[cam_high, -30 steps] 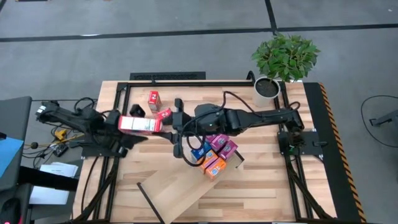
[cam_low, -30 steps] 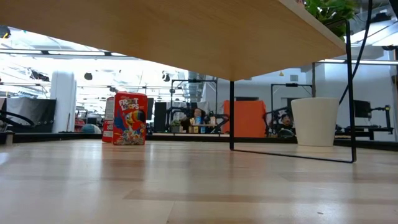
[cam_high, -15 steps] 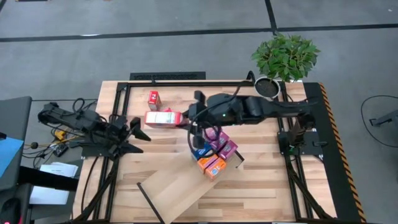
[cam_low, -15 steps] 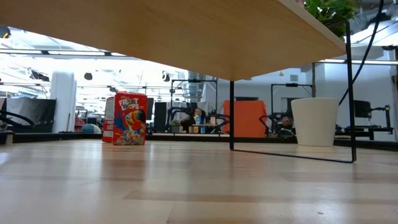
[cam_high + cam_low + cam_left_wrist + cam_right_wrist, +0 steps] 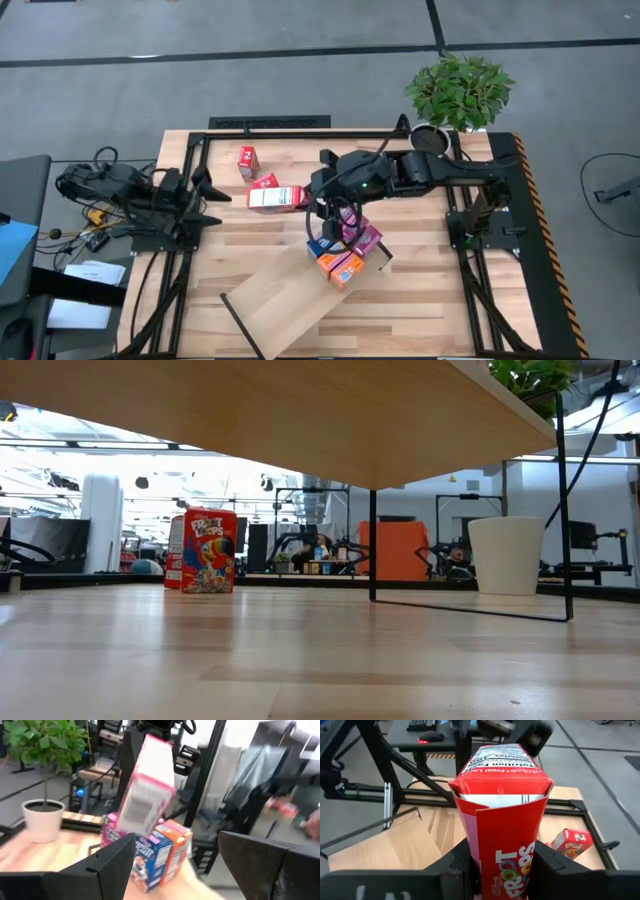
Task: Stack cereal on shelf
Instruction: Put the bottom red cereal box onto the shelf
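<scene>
robot lab, metal-framed table (image 5: pixel 300 125), grey floor (image 5: pixel 250 80), distant workstations (image 5: pixel 320 555)

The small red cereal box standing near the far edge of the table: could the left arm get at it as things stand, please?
Probably yes. The left gripper is open and empty at the table's left side, and the red cereal box stands apart with bare tabletop between them. The right gripper, holding another box, stays clear of that path.
</scene>
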Motion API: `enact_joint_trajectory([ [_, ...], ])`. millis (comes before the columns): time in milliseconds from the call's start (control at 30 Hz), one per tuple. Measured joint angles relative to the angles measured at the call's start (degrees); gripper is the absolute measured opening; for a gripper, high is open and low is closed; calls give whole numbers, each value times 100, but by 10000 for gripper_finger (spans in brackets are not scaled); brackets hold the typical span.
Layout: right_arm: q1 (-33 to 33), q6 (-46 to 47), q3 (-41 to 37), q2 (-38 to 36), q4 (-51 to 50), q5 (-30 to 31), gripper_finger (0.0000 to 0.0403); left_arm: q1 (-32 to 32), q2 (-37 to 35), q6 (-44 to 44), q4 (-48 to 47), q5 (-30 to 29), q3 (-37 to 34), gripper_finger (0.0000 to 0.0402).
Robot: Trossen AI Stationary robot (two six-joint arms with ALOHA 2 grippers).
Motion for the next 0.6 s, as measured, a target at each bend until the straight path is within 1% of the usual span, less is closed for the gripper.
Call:
enact_joint_trajectory([
  [133, -136, -1, -12, 37, -53, -276, 140, 0, 551, 277, -1127, -205, 900, 275],
  [233, -221, 1, 21, 154, -51, -298, 138, 0, 971, 401, -1835, -268, 1479, 275],
  [300, -283, 2, 94, 247, -279, -430, 138, 0, 1228, 585, -2056, -285, 1786, 275],
  [367, -325, 2, 298, 381, -184, -582, 141, 16, 1435, 779, -2213, -290, 2060, 275],
  [433, -360, -3, 520, 483, -618, -609, 143, 81, 1623, 911, -2345, -290, 2302, 275],
  [500, -363, -38, 774, 699, -720, -613, 145, 171, 1769, 973, -2478, -285, 2515, 275],
  [567, -362, -106, 984, 878, -1077, -610, 145, 275, 1918, 979, -2670, -289, 2693, 275],
  [600, -359, -161, 1101, 970, -1045, -610, 145, 327, 1972, 981, -2738, -285, 2754, 275],
])
